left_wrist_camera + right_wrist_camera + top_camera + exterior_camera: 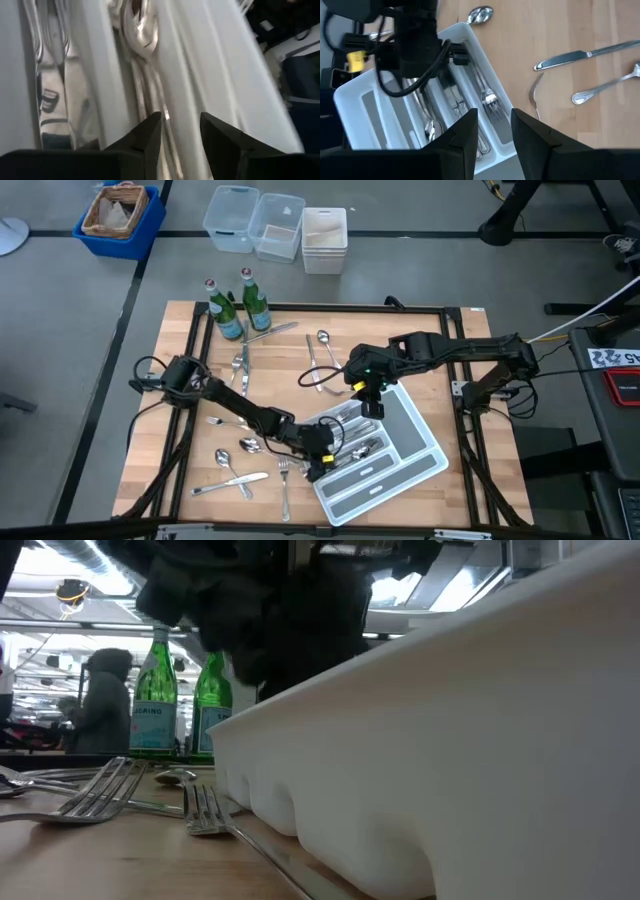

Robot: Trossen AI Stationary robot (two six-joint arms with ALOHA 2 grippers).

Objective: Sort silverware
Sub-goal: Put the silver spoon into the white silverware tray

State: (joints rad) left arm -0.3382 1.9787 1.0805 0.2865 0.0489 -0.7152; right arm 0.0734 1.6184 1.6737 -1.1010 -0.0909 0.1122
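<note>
Left hand point(322, 463) fingers apart over tray point(420, 470) | right hand point(371, 406) fingers apart above tray

Left claw point(322, 463) down over the white divided tray's point(420, 472) near end, right claw point(372, 408) hovering above its far end, forks and spoons point(232, 468) scattered across the wooden desk point(290, 360), two green bottles point(240, 305) standing behind.

Low view: white tray point(470, 730) wall fills most of the picture, cut by the right edge — contents hidden. Dark arm point(280, 610) above it is a blur, gripper not discernible. Left wrist view: spoons point(142, 35) in the tray smeared, count unclear.
</note>
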